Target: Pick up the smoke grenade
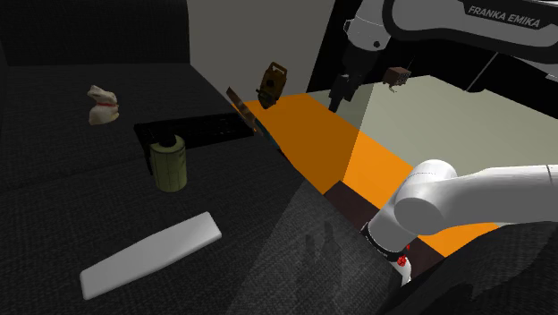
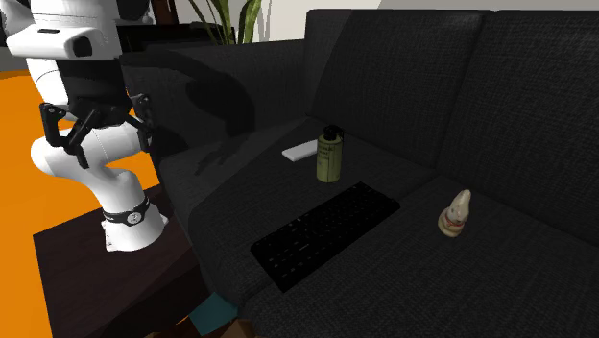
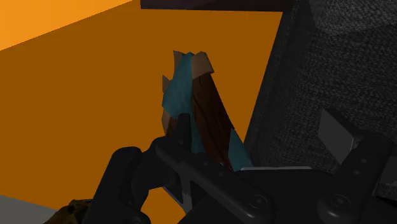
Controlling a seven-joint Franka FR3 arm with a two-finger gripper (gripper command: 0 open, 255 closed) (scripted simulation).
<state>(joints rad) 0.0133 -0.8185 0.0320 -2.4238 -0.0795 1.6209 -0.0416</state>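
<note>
My claw (image 2: 96,132) hangs in the air off the front of the sofa, fingers (image 2: 144,123) spread wide, nothing between them. Wrist view agrees: claw (image 3: 229,143) open and empty.

Below it is the orange floor (image 3: 76,114). A jagged brown-and-teal thing (image 3: 191,108) lies on that floor, just beside the sofa's dark side; I cannot tell what it is. A spotted brown bit (image 3: 70,213) shows beside one finger, too little of it to name. My arm's base sits on the dark stand (image 2: 67,278), next to the sofa's front.

On the black sofa (image 2: 538,115) seat, a black keyboard (image 2: 326,233) lies flat. The smoke grenade (image 2: 329,156) is an olive-green canister. It stands upright on the seat cushion near one end of the keyboard, not touching it, and well apart from my claw. A flat white slab (image 2: 300,150) lies on the seat near the grenade, on the side away from the keyboard. A small cream rabbit figure (image 2: 455,213) stands upright across that keyboard end from the grenade, apart from both. Green plant leaves (image 2: 235,19) show behind the sofa's armrest.
</note>
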